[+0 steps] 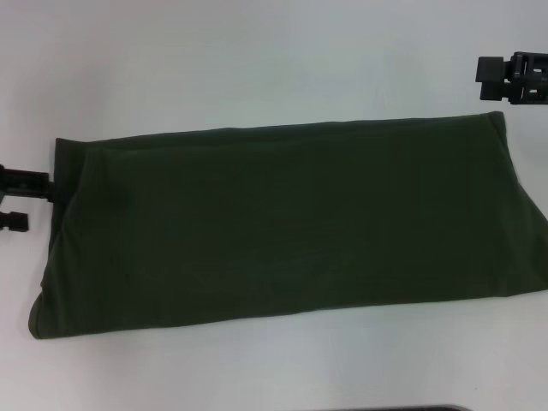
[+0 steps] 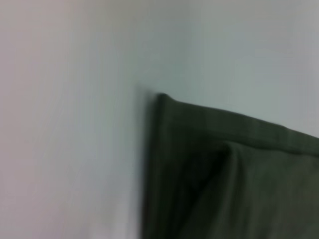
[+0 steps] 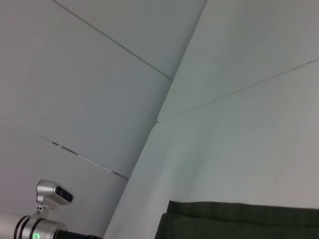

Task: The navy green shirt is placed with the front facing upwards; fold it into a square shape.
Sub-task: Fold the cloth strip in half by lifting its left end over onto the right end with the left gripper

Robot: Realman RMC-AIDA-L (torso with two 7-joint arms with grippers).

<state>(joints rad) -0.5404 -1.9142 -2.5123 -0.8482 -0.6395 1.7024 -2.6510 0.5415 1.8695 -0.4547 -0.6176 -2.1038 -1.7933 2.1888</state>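
The navy green shirt (image 1: 282, 223) lies flat on the white table (image 1: 257, 60) as a long folded band running from left to right, its plain side up. My left gripper (image 1: 17, 201) sits at the band's left end, open, with one finger (image 1: 30, 181) touching the cloth edge and nothing held. The left wrist view shows that end's folded corner of the shirt (image 2: 229, 179). My right gripper (image 1: 501, 79) hovers above the table just beyond the band's far right corner, apart from it. A strip of the shirt (image 3: 239, 221) shows in the right wrist view.
Bare white table surrounds the shirt in front and behind. The table's edge (image 3: 164, 117) and the floor beyond show in the right wrist view, with a silver robot part (image 3: 50, 199) low down. A dark object (image 1: 411, 408) peeks in at the near edge.
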